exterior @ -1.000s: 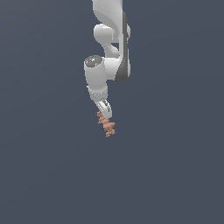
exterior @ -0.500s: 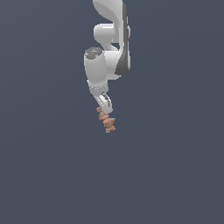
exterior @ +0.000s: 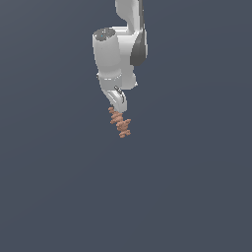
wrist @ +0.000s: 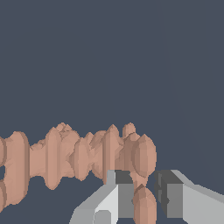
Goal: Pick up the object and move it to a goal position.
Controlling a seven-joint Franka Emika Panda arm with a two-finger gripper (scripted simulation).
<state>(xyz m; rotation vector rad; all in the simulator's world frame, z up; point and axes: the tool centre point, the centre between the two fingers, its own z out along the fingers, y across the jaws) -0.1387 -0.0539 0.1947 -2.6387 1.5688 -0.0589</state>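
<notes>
Orange-brown ridged, screw-like object, lying tilted, one end sitting between the fingers, rest projecting beyond the fingertips

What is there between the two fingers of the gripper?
In the wrist view, one end of the ridged orange-brown object sits between the gripper's fingers; the rest extends sideways. The exterior view hides the gap.

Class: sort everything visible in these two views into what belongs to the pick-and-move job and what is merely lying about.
Belongs to the job:
- ridged orange-brown object
- tool, with the object between its fingers

Lying about:
- nothing visible; only the robot arm and plain background
</notes>
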